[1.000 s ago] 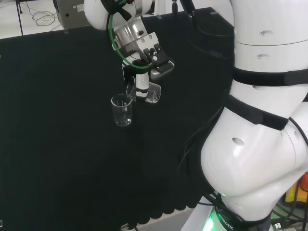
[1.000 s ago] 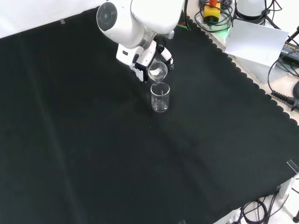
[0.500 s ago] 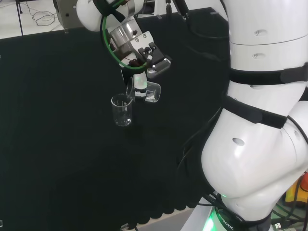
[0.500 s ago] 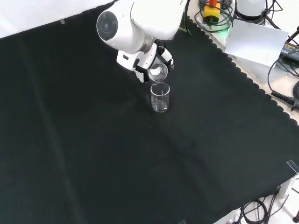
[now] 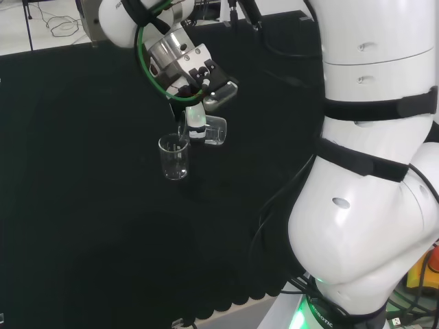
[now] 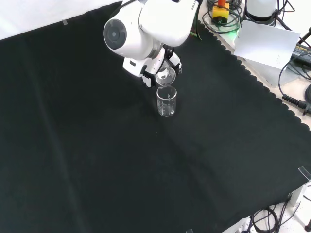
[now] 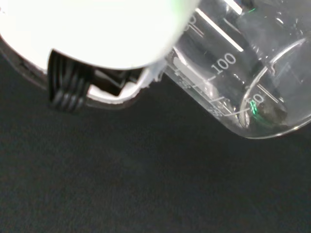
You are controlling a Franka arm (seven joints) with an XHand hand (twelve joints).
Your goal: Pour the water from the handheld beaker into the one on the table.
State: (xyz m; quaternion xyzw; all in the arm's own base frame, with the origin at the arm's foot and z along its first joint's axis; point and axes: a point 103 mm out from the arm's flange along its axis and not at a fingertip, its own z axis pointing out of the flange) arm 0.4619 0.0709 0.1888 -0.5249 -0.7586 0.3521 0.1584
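Note:
My hand (image 5: 203, 89) is shut on a small clear beaker (image 5: 208, 130), which lies tipped onto its side with its lip over the rim of a second clear beaker (image 5: 174, 157) standing upright on the black cloth. In the front view the held beaker (image 6: 164, 75) hangs just above and behind the standing beaker (image 6: 166, 101), and the arm's link hides most of the hand (image 6: 172, 61). Up close in the wrist view, the held beaker (image 7: 243, 73) shows printed graduations, next to a blurred white part of the hand (image 7: 97, 34). I cannot tell how much water either vessel holds.
Black cloth (image 6: 97, 160) spreads wide around the two beakers. The arm's large white links (image 5: 370, 171) fill the right of the head view. Cables, a white sheet and equipment (image 6: 267, 34) lie beyond the cloth's scalloped edge in the front view.
The hand has turned further, tipping the held beaker more steeply over the standing one. The standing beaker has stayed put.

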